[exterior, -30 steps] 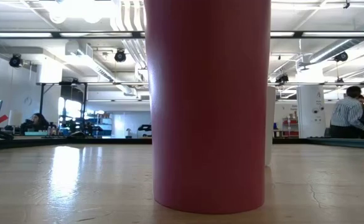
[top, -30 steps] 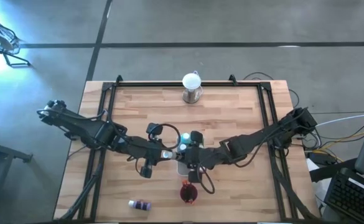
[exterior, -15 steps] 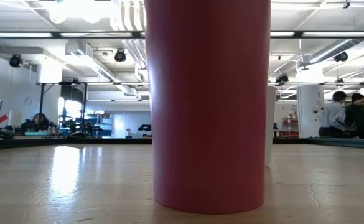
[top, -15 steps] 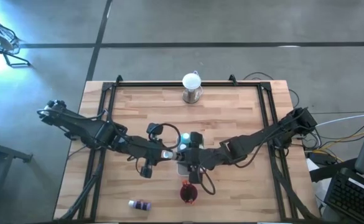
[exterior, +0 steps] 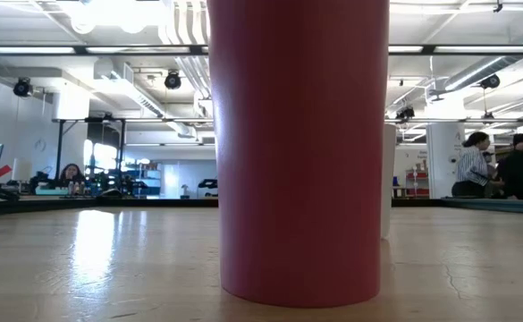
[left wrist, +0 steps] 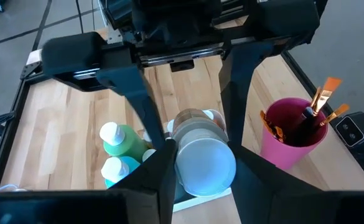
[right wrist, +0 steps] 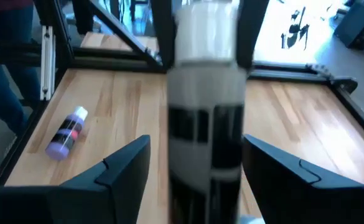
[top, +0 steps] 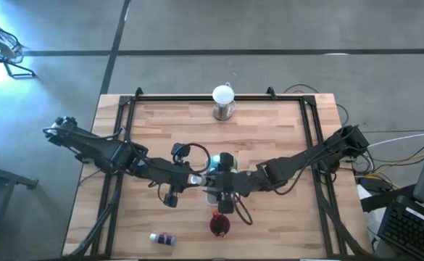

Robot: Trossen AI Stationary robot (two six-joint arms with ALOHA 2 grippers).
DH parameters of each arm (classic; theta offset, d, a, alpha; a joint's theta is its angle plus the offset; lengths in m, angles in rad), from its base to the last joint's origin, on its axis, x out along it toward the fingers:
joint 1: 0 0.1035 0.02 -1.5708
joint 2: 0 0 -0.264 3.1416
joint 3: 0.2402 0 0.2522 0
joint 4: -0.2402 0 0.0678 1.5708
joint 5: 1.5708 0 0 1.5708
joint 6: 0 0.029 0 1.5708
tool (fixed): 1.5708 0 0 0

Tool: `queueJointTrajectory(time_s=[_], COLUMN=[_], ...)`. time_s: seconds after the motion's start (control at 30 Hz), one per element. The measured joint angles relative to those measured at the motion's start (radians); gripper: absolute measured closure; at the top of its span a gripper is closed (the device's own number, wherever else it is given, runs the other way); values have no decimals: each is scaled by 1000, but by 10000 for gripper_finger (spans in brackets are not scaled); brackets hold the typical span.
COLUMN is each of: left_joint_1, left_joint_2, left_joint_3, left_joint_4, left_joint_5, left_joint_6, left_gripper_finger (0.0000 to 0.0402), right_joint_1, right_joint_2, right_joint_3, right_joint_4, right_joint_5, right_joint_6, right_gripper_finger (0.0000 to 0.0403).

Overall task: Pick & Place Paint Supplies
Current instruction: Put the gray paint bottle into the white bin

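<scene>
While the left gripper (left wrist: 201, 149) hangs over the middle of the table (top: 269, 138), its jaws are closed narrowly on the white-capped end of a pale paint bottle (left wrist: 205, 168), which lies clamped between them and points away towards the other arm. Just beside these jaws, and lower down, stand a green bottle (left wrist: 116, 140) and a teal bottle (left wrist: 116, 169), touching each other, both white-capped. On the jaws' other side, near but apart, a pink cup (left wrist: 290, 134) holds several brushes (left wrist: 322, 102), bristles up.

Meeting the left gripper head-on, the right gripper (right wrist: 196, 143) has its jaws spread wide on either side of the same bottle's body. A gap shows between one finger and the bottle; whether the other finger touches it cannot be told. The bottle's far, capped end sits beyond the right jaws, pinched in the left gripper's fingers (right wrist: 163, 25).

Well apart from both pairs of jaws, a purple bottle (top: 162, 238) lies on its side near the table's front edge. At the back edge, far from either gripper, a tall white-topped container (top: 224, 98) stands.

Across the table at board height the cup fills the middle, and people (exterior: 498, 170) show in the room behind.
</scene>
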Motion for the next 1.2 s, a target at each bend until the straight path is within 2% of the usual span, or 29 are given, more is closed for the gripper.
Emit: queueJointTrajectory(time_s=[0.2,0.77,0.93,1.2], left_joint_1=[0,0,0,0], left_joint_2=[0,-1,-2,-2], left_joint_3=[0,1,1,1], left_joint_4=[2,15,18,17], left_joint_5=[0,-4,-4,1], left_joint_6=[0,14,13,9], left_gripper_finger=[277,276,276,276], right_joint_1=[-11,-20,-20,-20], right_joint_2=[1,2,2,2], right_joint_3=[0,8,16,16], right_joint_4=[22,21,18,19], right_joint_5=[9,-3,-3,-18], right_joint_6=[-13,-36,-43,-36], right_gripper_finger=[170,275,280,261])
